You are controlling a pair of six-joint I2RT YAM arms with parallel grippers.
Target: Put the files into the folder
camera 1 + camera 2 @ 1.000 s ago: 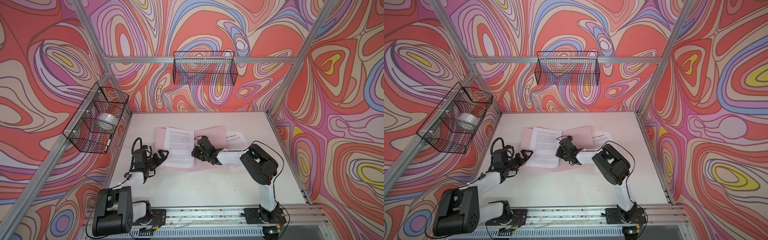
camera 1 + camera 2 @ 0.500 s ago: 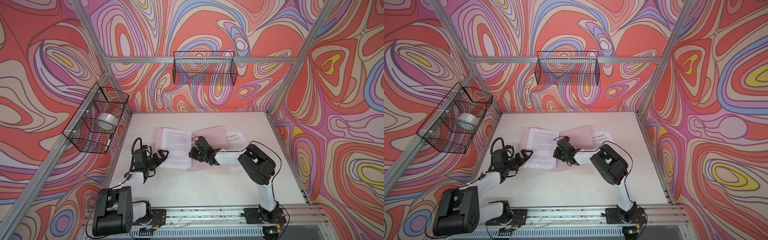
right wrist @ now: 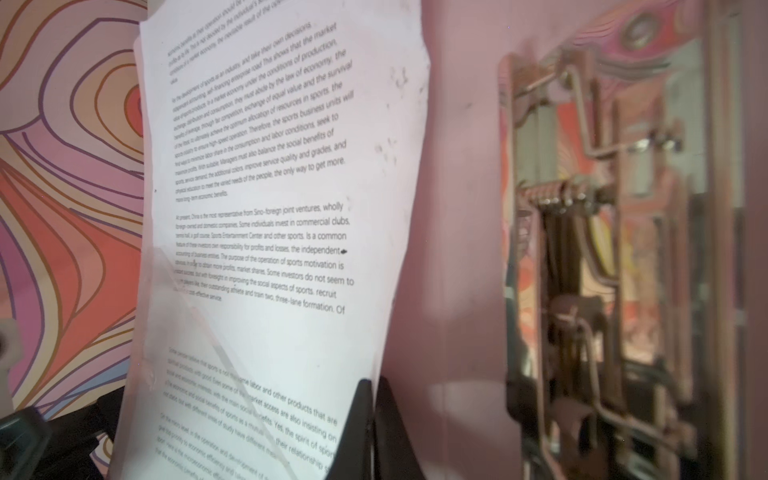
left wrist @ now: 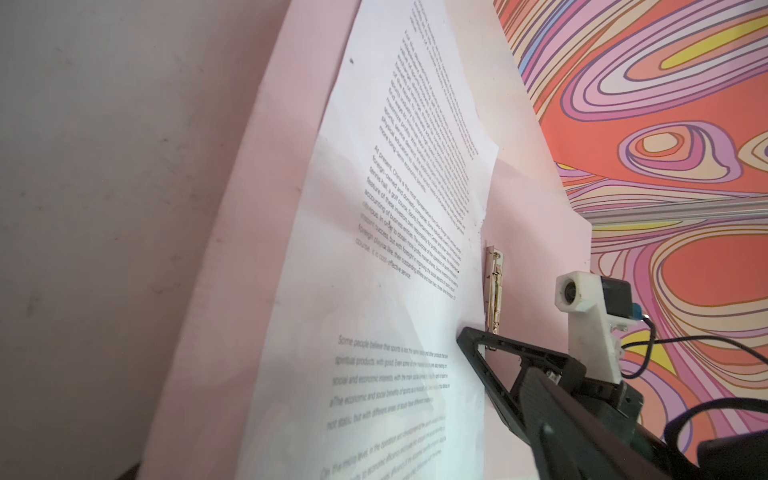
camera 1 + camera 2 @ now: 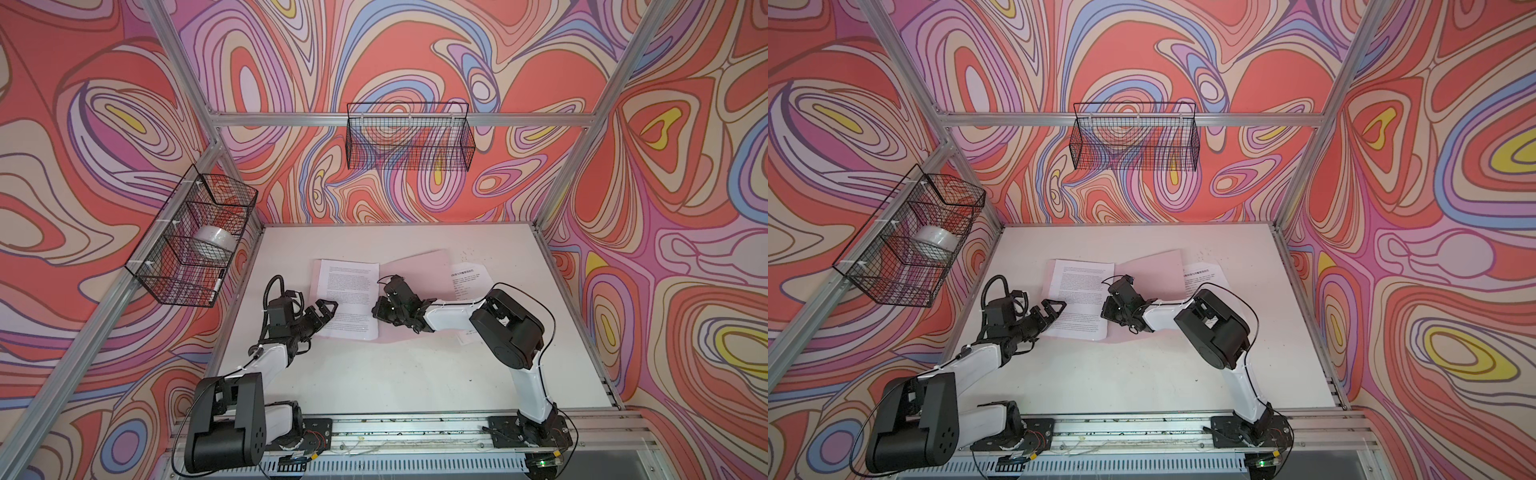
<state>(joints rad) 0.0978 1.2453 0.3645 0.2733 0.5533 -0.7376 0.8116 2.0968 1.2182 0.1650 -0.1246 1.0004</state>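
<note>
The pale pink folder (image 5: 415, 266) (image 5: 1154, 266) lies open on the white table, its metal clip (image 3: 602, 249) (image 4: 494, 291) on the inner spine. One of the files, a printed white sheet (image 5: 347, 291) (image 5: 1081, 291) (image 4: 395, 249), rests on the folder's left half. My right gripper (image 5: 376, 309) (image 5: 1106, 311) (image 3: 372, 386) is shut on that sheet's right edge, low over the folder. My left gripper (image 5: 328, 309) (image 5: 1054, 309) stands open at the sheet's left edge with nothing in it. A second printed sheet (image 5: 467, 276) (image 5: 1200, 276) lies at the folder's right edge, partly hidden by my right arm.
A black wire basket (image 5: 195, 245) holding a white tape roll (image 5: 214, 243) hangs on the left wall. Another wire basket (image 5: 409, 141) hangs on the back wall. The aluminium rail (image 5: 415, 428) carrying both arm bases runs along the table's front.
My right gripper has moved a little to the left, drawing the held sheet further onto the folder's left half. The left arm has not moved.
</note>
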